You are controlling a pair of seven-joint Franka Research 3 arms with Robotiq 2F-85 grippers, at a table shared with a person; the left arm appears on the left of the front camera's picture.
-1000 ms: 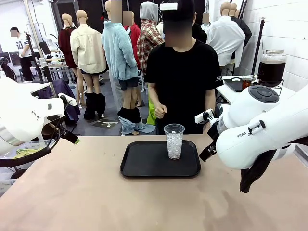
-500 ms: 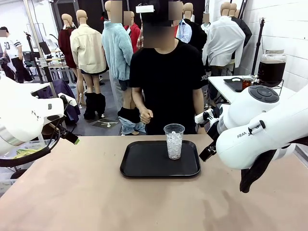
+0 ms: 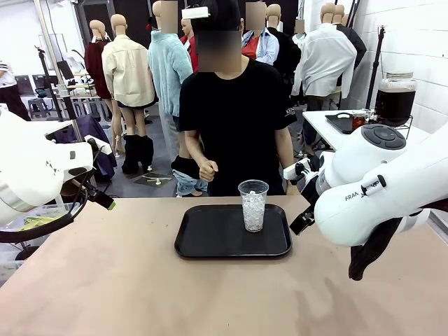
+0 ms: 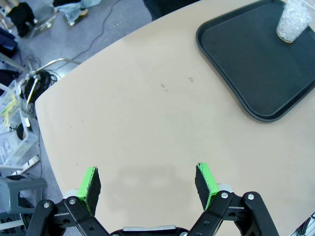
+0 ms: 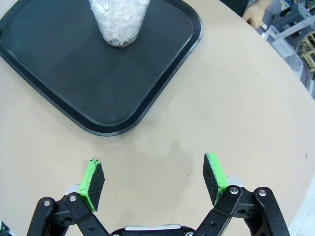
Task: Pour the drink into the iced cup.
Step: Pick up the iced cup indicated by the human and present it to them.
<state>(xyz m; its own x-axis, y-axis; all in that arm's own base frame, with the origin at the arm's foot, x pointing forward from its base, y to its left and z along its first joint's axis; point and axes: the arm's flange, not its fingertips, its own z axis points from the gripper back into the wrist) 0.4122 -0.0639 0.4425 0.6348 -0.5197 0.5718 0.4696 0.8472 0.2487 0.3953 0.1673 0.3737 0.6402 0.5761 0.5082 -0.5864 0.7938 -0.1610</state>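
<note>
Since the iced cup (image 3: 253, 206) is meant to receive a pour, it stands upright and open-mouthed on the right half of the tray (image 3: 210, 238), which would catch any spill. It is a clear, ribbed, tapering plastic tumbler packed nearly to the brim with pale crushed ice, and no dark liquid shows in it, so pouring looks not yet begun. The tray is matte black, shallow, with rounded corners and a raised lip, and it lies flat in the middle of the smooth tan bench (image 3: 105, 287). By my judgement the drink (image 3: 395, 105) is the near-black liquid filling a big clear lidded jar (image 3: 397, 78) at the far right, well apart from the bench and out of either arm's easy reach. A person (image 3: 234, 119) in a black shirt stands at the far edge behind the tray, one hand (image 3: 208, 170) loosely curled and empty. The left gripper (image 4: 146, 172) hovers over bare bench to the left of the tray, green pads spread wide, nothing between them. The right gripper (image 5: 153, 164) hangs just right of the tray's corner, equally wide and empty, likely waiting for a container.
</note>
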